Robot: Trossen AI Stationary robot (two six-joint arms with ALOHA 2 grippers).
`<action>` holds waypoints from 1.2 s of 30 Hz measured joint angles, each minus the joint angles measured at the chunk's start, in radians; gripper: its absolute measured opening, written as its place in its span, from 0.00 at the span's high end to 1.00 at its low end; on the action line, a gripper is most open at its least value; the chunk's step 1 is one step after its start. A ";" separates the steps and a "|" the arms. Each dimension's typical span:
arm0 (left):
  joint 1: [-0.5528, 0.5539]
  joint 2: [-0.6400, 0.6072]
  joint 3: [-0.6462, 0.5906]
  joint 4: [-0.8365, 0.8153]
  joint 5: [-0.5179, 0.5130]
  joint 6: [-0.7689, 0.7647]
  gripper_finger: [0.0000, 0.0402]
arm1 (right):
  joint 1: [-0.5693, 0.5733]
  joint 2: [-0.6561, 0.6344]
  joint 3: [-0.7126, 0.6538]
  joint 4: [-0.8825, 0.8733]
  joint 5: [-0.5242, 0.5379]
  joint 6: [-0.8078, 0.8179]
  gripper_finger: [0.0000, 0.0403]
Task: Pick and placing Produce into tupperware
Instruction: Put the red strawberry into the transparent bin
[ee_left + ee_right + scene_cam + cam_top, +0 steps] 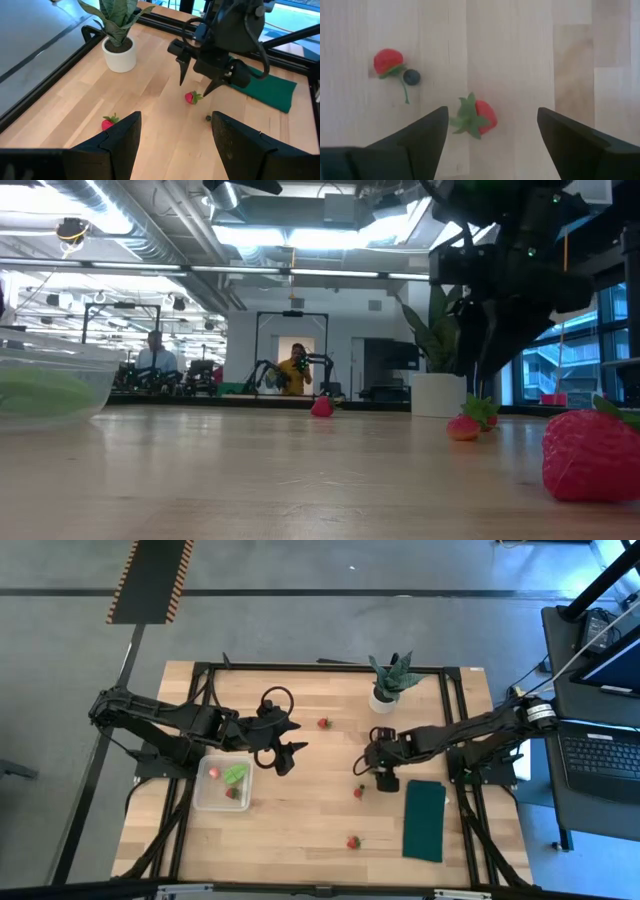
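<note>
The clear square tupperware (222, 785) sits left of the table's middle and holds one red strawberry, a pale pink round piece and the light green leafy piece (236, 773). My left gripper (290, 750) hangs open and empty just right of it. My right gripper (362, 762) is open, pointing down over a strawberry (477, 117) that lies on the wood between its fingers, untouched. A smaller red piece (387, 61) with a dark round piece (411, 76) lies beside it. Loose strawberries rest farther off (323, 723) and nearer (353, 841).
A spiky potted plant (390, 680) in a white pot stands at the far edge. A dark green cloth (425, 820) lies flat near the right edge. Black frame rails border the table. Bare wood stretches between the two grippers and along the near side.
</note>
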 joint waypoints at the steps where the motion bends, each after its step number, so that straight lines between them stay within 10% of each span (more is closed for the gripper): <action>1: 0.000 0.000 0.000 -0.001 0.000 0.000 0.42 | 0.000 0.010 0.000 0.006 -0.012 -0.003 0.23; 19: 0.000 -0.001 0.000 -0.022 0.001 0.000 0.42 | 0.007 0.184 -0.001 0.052 -0.049 0.000 0.26; 36: 0.000 -0.001 0.000 -0.022 0.001 0.000 0.42 | 0.007 0.185 -0.001 0.052 -0.048 -0.006 0.71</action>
